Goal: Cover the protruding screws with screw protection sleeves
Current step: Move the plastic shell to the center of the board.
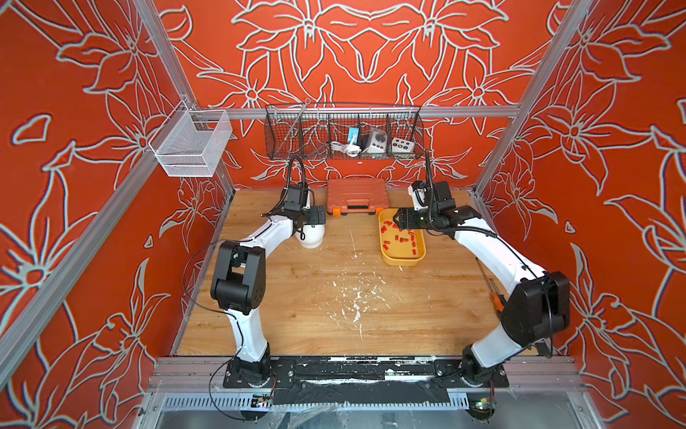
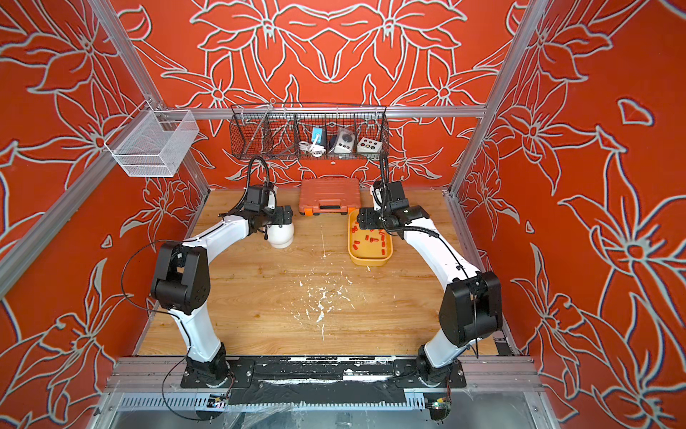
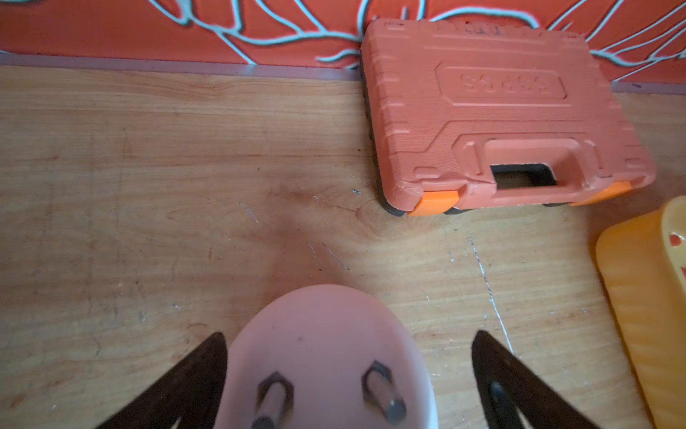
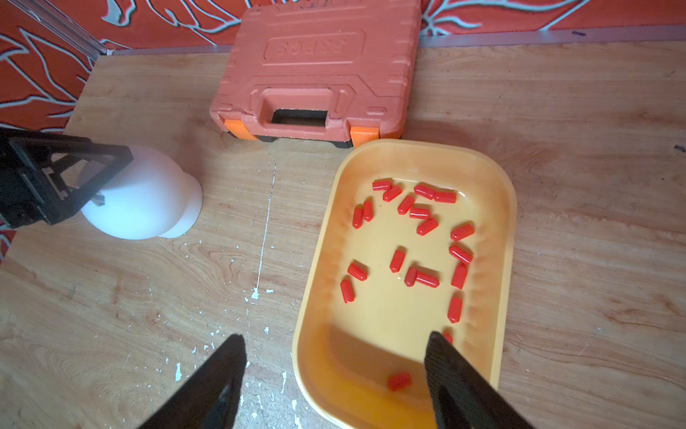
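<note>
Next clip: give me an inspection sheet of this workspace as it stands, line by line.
Surface: wooden table, white flecks and scratches mid-board.
Job's things: white dome; two screws seen in the left wrist view, both bare; red sleeves loose in the yellow tray.
Clutter: orange tool case, closed; screwdriver partly hidden by the right arm.
Grippers: left gripper open, fingers either side of the dome; right gripper open above the tray's rim, holding nothing.
Cables: black hose along the right arm; thin black cable looping off the left arm.
Surroundings: red floral walls; black wire basket and white mesh basket on the rails.
</note>
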Tool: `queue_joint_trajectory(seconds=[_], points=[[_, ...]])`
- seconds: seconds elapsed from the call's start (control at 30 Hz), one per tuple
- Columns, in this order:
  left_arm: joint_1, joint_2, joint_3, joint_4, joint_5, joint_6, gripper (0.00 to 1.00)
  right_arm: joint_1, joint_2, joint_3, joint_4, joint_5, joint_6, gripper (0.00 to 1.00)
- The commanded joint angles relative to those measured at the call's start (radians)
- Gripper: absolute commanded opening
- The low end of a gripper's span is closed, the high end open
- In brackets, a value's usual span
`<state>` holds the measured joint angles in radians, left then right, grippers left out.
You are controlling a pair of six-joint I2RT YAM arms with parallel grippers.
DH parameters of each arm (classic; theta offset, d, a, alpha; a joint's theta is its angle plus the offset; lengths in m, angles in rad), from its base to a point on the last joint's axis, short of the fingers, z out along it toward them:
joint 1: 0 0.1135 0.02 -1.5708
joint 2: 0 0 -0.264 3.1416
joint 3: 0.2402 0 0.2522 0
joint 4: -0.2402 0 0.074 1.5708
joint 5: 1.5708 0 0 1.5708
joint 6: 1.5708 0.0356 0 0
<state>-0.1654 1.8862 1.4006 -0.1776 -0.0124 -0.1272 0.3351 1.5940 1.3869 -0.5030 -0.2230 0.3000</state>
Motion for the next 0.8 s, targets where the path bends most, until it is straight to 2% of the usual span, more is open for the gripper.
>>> queue_joint_trajectory(seconds=[0.0, 0.2, 0.4, 0.77], points=[[-0.002, 0.027, 0.018, -0.061, -0.032, 0.014, 1.00, 0.001, -0.052, -0.022, 0.024, -0.019, 0.004, 0.78], [-0.005, 0.043, -0.002, -0.063, -0.006, 0.001, 1.00, 0.000, -0.059, -0.037, 0.028, -0.021, 0.004, 0.78], [-0.049, 0.014, -0.054, -0.043, -0.028, 0.000, 0.99, -0.001, -0.069, -0.054, 0.042, -0.019, 0.011, 0.79], [-0.127, -0.063, -0.192, -0.025, -0.061, -0.099, 0.92, -0.001, -0.094, -0.087, 0.059, -0.006, 0.024, 0.79]])
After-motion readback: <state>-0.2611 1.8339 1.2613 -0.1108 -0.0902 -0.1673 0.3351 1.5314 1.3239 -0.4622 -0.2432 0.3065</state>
